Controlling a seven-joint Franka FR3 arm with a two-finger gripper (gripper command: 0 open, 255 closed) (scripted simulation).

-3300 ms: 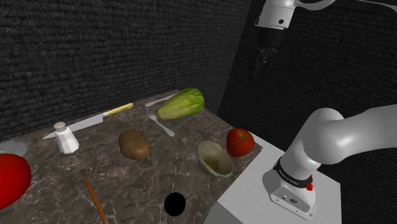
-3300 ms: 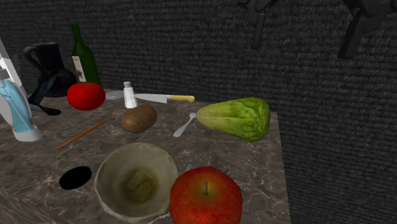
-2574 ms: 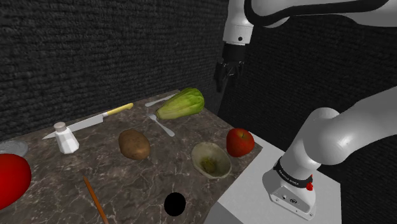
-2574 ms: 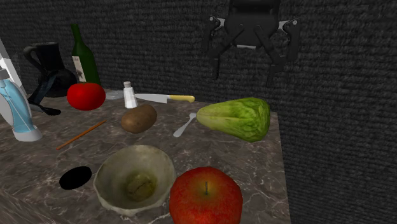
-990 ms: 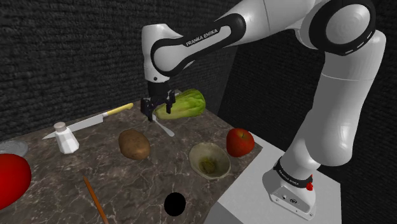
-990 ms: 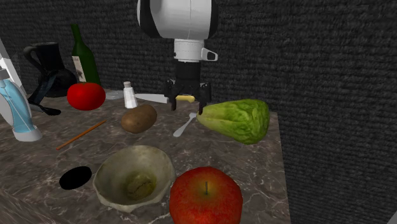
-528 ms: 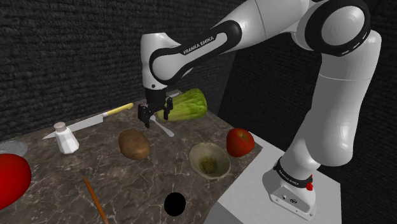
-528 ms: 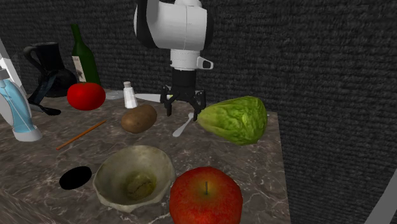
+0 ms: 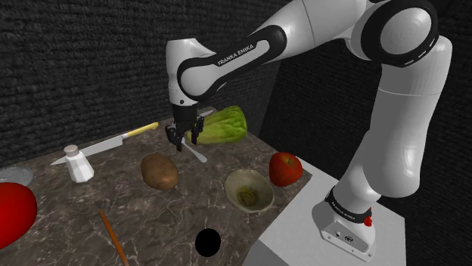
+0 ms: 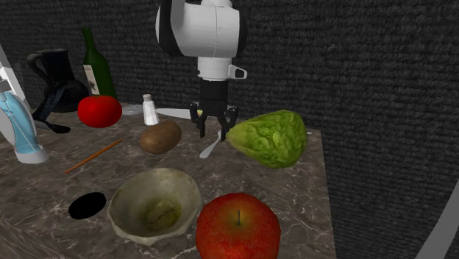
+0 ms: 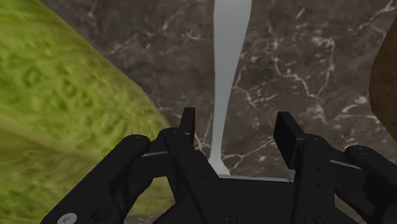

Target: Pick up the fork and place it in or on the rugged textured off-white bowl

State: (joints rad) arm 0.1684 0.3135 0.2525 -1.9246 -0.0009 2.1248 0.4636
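A pale grey fork (image 9: 196, 152) lies flat on the dark marbled counter between a green lettuce (image 9: 223, 123) and a brown potato (image 9: 159, 171). My black gripper (image 9: 184, 141) points straight down over the fork's handle, low above the counter. In the wrist view the fork (image 11: 228, 63) runs between the fingers of the gripper (image 11: 236, 137); they stand apart and do not touch it. From the second exterior view the gripper (image 10: 212, 132) straddles the fork (image 10: 212, 149) right beside the lettuce (image 10: 272, 138). The rough off-white bowl (image 9: 236, 180) sits nearer the stand, with a greenish lump inside.
A red apple (image 9: 285, 168) stands by the bowl (image 10: 121, 193). A knife (image 9: 106, 143), a salt shaker (image 9: 77, 163), a tomato (image 9: 11, 211), an orange stick (image 9: 113, 238) and a black disc (image 9: 208, 242) spread over the counter. A green bottle (image 10: 95, 66) and dark jug (image 10: 51, 73) stand further off.
The gripper has come down onto the fork's handle and its fingers have drawn closer together. The lettuce has shifted slightly beside it.
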